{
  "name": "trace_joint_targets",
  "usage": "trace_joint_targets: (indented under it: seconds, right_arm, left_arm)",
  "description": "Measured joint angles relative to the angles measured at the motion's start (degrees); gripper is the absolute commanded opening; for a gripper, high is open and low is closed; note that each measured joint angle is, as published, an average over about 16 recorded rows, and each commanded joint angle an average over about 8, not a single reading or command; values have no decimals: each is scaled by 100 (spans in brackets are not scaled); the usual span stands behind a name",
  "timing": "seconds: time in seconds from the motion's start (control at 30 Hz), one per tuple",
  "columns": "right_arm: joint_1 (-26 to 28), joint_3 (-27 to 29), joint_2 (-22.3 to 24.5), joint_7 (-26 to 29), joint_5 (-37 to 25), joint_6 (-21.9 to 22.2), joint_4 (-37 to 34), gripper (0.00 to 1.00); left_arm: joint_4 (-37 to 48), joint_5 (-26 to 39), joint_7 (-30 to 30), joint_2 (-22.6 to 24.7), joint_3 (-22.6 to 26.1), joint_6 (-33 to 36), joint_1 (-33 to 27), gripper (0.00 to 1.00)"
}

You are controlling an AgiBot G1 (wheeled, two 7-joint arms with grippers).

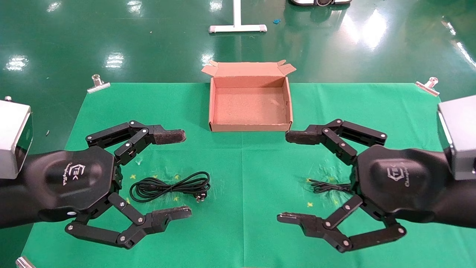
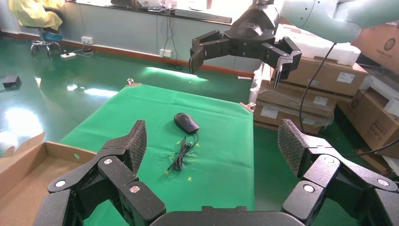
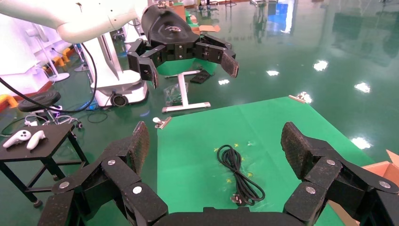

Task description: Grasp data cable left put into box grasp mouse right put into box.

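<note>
Two robot grippers hover over a green worktop, both with jaws wide apart and empty, apparently poised to start. Below the left gripper lies the coiled cable. The mouse sits under the right gripper, hidden from the head view, its cord trailing out. The open box waits empty between them, at the far edge.

In the head view, the right end effector is covering the mouse; only its cord is peeking out at its nine o'clock.
</note>
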Motion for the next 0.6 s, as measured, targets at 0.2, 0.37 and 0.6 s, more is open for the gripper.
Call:
trace_joint_targets:
  seconds: [0.2,0.37,0.6]
  right_arm:
    - [0,0,0,0,0,0,0,100]
    - [0,0,0,0,0,0,0,100]
    - [0,0,0,0,0,0,0,100]
  left_arm:
    - [0,0,0,0,0,0,0,100]
    - [0,0,0,0,0,0,0,100]
    - [-1,-1,0,-1,-1,1,1,100]
